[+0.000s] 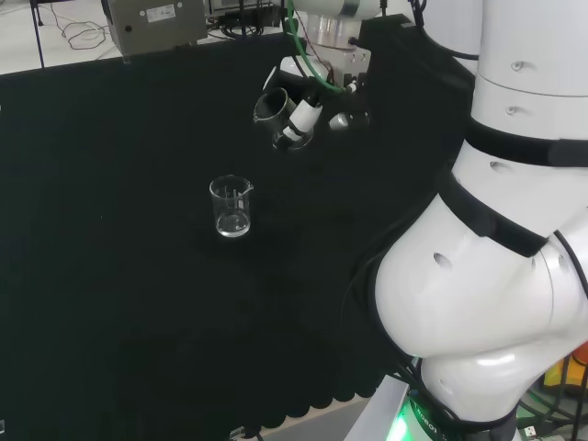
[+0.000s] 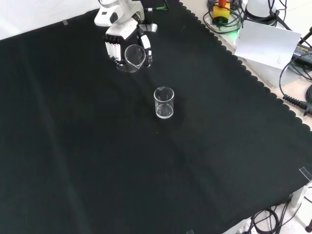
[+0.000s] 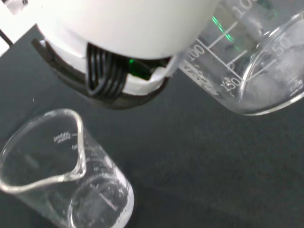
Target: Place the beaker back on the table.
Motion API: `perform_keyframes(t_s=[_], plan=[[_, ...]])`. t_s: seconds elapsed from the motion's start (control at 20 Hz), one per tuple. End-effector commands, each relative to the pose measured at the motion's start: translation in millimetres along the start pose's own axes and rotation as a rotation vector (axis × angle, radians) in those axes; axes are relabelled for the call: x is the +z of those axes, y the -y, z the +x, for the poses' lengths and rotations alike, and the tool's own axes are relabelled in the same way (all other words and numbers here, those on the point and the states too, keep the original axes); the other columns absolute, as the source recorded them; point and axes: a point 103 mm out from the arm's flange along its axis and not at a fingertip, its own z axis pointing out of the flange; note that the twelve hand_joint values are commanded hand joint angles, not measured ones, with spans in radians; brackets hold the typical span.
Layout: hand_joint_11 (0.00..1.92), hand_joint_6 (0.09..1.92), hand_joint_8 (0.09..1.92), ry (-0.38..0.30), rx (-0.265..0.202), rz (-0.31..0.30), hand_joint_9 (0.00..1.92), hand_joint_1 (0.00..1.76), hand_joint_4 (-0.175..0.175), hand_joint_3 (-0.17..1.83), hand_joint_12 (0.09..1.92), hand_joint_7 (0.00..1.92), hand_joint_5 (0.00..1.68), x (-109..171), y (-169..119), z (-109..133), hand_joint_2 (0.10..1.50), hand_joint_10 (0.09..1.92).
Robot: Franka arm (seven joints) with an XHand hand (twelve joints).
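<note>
Beaker (image 2: 133, 57) tilted, graduation marks on wall, clasped in robot hand (image 2: 122, 44) above cloth (image 2: 97, 161).

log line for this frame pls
hand: shut on beaker, tilted, above cloth | second beaker: upright on cloth, apart | place: not yet done

The hand (image 1: 308, 106) hangs in the upper middle of the head view, left of the big white arm links (image 1: 496, 239) that fill the right side. In the front view it enters at the upper left, fingers (image 2: 113, 48) curled and pointing down, above the cloth.
</note>
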Motion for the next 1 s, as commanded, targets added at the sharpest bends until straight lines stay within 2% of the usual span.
perform_keyframes(t_s=[0.05, 0.3, 0.5, 0.75, 1.0], plan=[[1.33, 0.53, 0.49, -0.078, 0.009, -0.053, 1.72, 1.32, -0.175, 0.63, 0.65, 1.39, 1.33, 25.4, -21.0, -24.7, 0.64, 0.32], [1.33, 0.53, 0.49, -0.206, -0.001, -0.101, 1.71, 1.32, -0.175, 0.62, 0.65, 1.39, 1.33, 28.8, -28.5, -46.2, 0.64, 0.32], [1.32, 0.52, 0.48, -0.269, -0.01, -0.128, 1.7, 1.32, -0.175, 0.62, 0.65, 1.39, 1.33, 36.8, -29.0, -59.7, 0.64, 0.31], [1.32, 0.52, 0.47, -0.32, -0.005, -0.141, 1.69, 1.32, -0.175, 0.62, 0.65, 1.4, 1.33, 52.7, -26.5, -73.4, 0.64, 0.3], [1.32, 0.48, 0.43, -0.321, 0.004, -0.14, 1.69, 1.33, -0.175, 0.62, 0.65, 1.42, 1.35, 64.7, -19.2, -80.3, 0.64, 0.28]])
